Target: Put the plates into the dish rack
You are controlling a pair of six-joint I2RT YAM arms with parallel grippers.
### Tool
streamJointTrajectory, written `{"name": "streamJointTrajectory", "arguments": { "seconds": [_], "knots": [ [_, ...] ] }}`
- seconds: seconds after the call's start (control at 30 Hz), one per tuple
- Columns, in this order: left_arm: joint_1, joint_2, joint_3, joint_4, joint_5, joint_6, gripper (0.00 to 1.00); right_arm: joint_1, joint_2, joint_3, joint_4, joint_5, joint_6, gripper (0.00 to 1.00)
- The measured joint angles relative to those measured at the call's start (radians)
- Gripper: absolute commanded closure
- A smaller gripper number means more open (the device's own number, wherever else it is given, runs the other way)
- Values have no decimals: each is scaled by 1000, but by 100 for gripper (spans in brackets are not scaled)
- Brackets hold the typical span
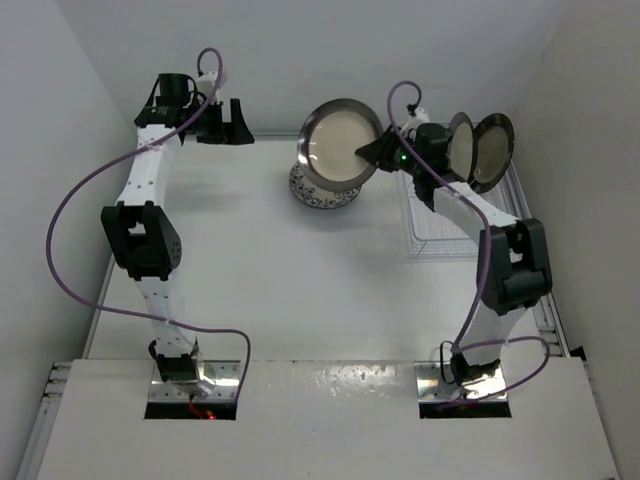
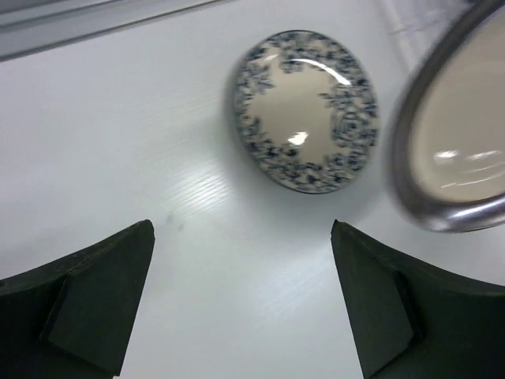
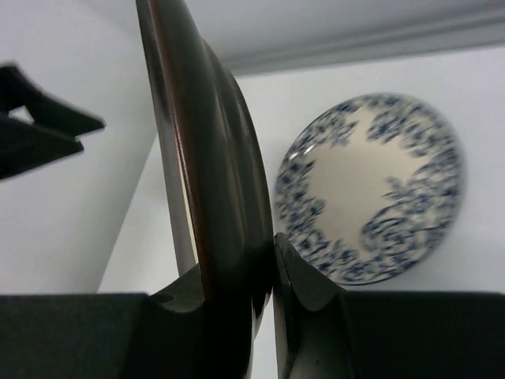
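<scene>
Right jaws: closed narrow on the rim of a round plate with a cream centre and a dark metallic-grey rim (image 3: 207, 142). One finger sits on each face. The plate is held on edge, edge-on to the wrist camera. From above it is tilted, cream face showing, off the white worktop (image 1: 250, 260) and just left of the rack.

Directly below it, a round white plate with a blue floral pattern (image 2: 304, 110) lies flat on the worktop. The overhead view shows the held plate partly covering it.

Left jaws: wide apart, holding nothing, with only bare worktop between the fingers. They hang to the left of both plates and touch neither.

The rectangular white wire dish rack (image 1: 440, 235) sits at the right side of the worktop, beside the right arm. Two round dark-rimmed plates (image 1: 492, 150) stand on edge side by side at its far end. Their rim patterns are too small to tell.
</scene>
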Motion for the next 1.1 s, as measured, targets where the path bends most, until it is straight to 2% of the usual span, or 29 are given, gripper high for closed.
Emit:
{"name": "streamJointTrajectory", "arguments": {
  "seconds": [0.27,0.57,0.83,1.1],
  "knots": [
    [28,0,-2,-51,-250,50,1,-99,-189,45,-227,347,-264,100],
    [38,0,-44,-73,-334,85,1,-228,-230,97,-324,740,-617,100],
    [37,0,-52,-73,-345,90,1,-223,-180,105,-292,830,-793,100],
    [37,0,-66,-75,-352,94,1,-212,-116,100,-254,842,-862,100]
  ]
}}
